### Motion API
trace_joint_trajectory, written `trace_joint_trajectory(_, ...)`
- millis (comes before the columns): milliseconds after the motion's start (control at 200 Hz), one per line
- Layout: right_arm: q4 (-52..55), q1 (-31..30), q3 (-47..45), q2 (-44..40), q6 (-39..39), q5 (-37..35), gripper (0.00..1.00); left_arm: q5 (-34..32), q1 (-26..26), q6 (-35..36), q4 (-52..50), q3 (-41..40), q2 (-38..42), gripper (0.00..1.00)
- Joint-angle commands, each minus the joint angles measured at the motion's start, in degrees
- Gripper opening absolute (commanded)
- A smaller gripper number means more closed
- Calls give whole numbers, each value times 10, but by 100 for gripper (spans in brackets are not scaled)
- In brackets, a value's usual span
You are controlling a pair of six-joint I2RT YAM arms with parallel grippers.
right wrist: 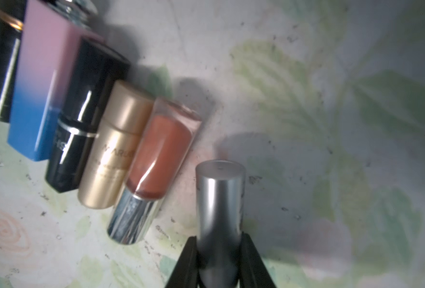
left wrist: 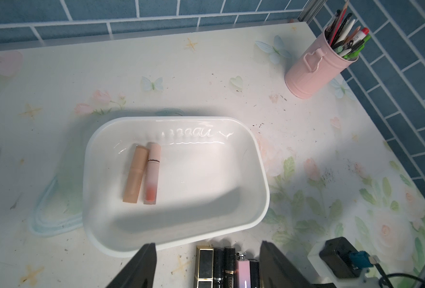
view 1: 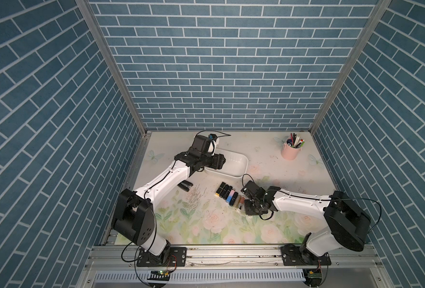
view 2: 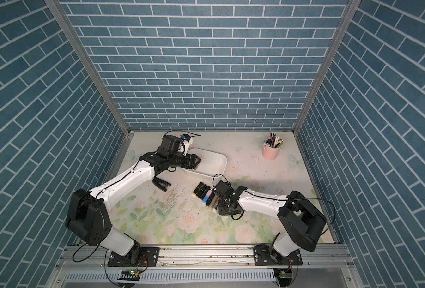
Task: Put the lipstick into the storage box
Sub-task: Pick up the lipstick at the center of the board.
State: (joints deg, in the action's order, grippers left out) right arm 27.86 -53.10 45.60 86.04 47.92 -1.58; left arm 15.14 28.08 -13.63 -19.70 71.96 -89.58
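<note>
A table [view 1: 256,224] covered in a pale flower print stands inside blue brick-patterned walls [view 1: 219,74]. A white and black left arm [view 1: 161,182] and right arm [view 1: 298,202] reach in from its front edge. The right claw [right wrist: 219,237] is closed tight on one end of a silver lipstick [right wrist: 220,194], which sticks out from between the two black fingers. Whether it is lifted clear of the table cannot be told. This silver lipstick is at the right end of a row of lipsticks [view 1: 229,195] lying side by side on the table. It is just beside a clear tube [right wrist: 156,154] of coral colour with a shiny cap, with a small gap between them. Next along the row come a gold tube [right wrist: 116,149], a black tube [right wrist: 81,112] and a pink-to-blue case [right wrist: 39,82], then more dark ones. Behind the row, towards the back left, sits the storage box [view 1: 234,174], a shallow white tub with rounded corners. The silver lipstick is outside it. Two lipsticks already lie on the floor of the box, touching along their length: a peach tube [left wrist: 134,174] and a pale pink tube [left wrist: 152,174] with an orange end. The left claw [left wrist: 207,245] hangs over the box with its fingers wide apart and nothing between them. A pink cup [view 1: 289,150] full of pens stands near the back right corner, well apart from the box.
</note>
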Motion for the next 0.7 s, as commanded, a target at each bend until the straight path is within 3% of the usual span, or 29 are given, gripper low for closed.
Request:
trace_joint_trajectory(0, 29, 23, 19, -48, -31, -40, 15, 65, -25, -23, 34, -16, 21, 75)
trace_joint_trajectory(150, -15, 63, 68, -82, -99, -20, 15, 185, -71, -81, 116, -55, 37, 84)
trace_joint_trajectory(355, -203, 113, 94, -95, -175, 134, 15, 308, -101, -133, 207, -83, 54, 95)
trace_joint_trajectory(690, -489, 171, 77, -86, -149, 374, 15, 423, -113, -182, 354, -114, 113, 100)
